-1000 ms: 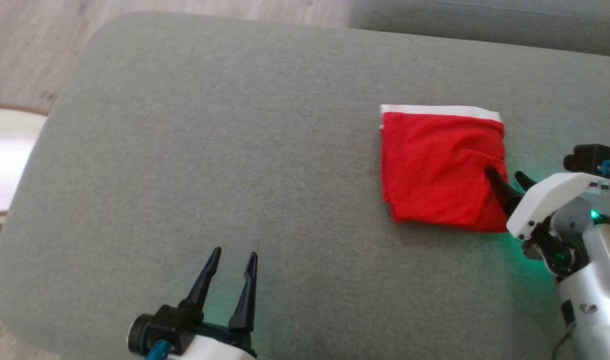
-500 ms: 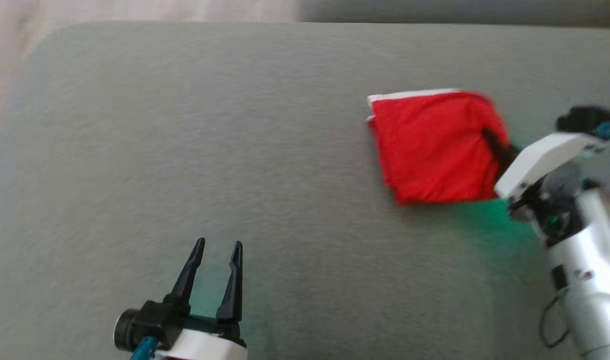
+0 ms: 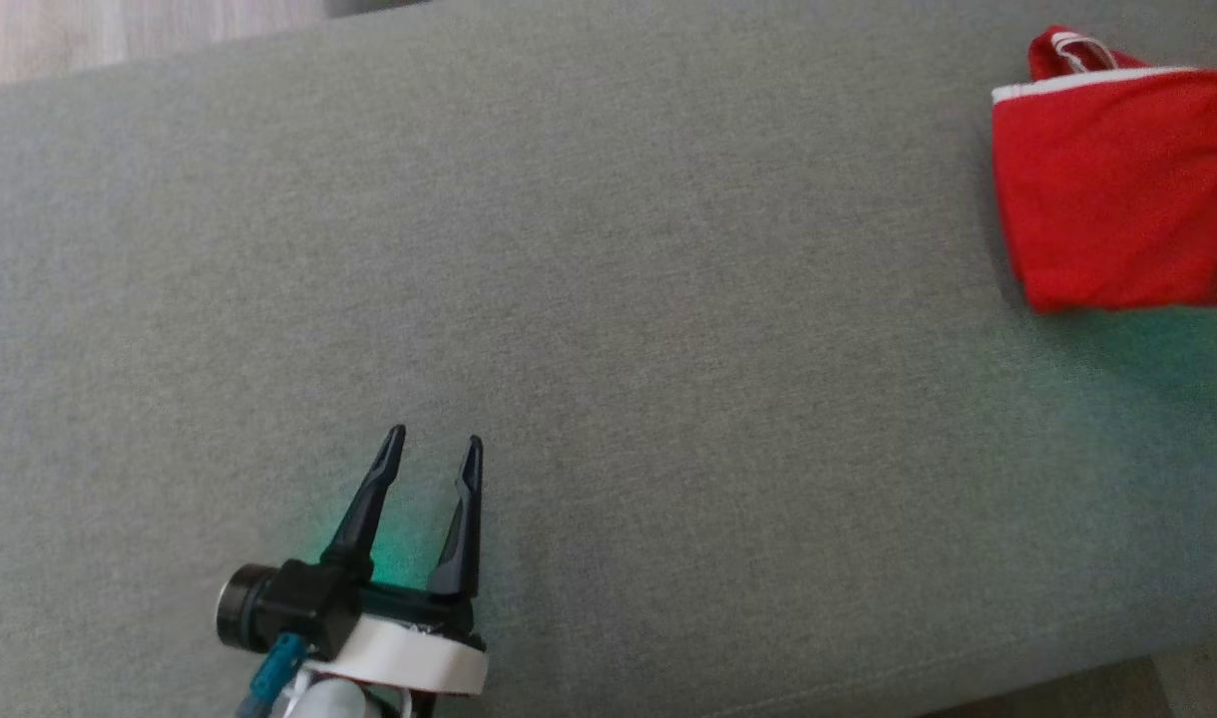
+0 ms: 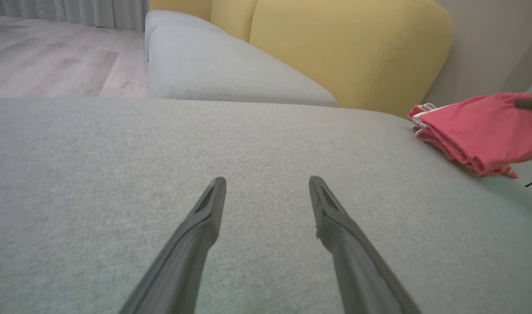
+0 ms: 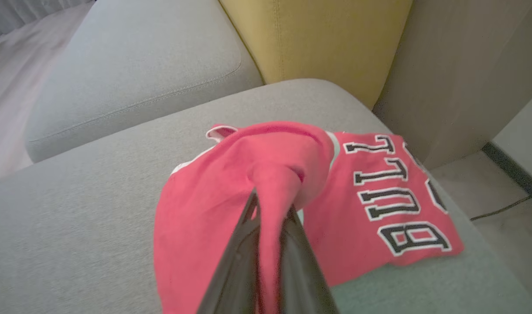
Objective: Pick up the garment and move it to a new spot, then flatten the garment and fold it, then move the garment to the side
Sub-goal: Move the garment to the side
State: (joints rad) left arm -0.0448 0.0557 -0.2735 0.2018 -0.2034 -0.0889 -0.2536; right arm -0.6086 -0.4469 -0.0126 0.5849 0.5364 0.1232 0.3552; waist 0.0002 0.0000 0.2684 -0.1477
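Red folded fabric garment [image 5: 196,218] is lying at the right end of the grey sofa cushion [image 3: 608,299], right fingers [image 5: 236,270] pinching its bunched edge; left fingers [image 4: 202,226], spread empty, are hovering well apart.

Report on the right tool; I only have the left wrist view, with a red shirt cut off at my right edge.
Observer: The right tool is shut on a pinched-up fold of the red shirt.
Operator: Describe the part of the shirt I cannot see.
Observer: Black letters with white outlines run across a flap lying flat past the pinch.
Operator: Give its place on the cushion.
Observer: That lettered flap lies close to the grey cushion's edge, with floor beyond it.
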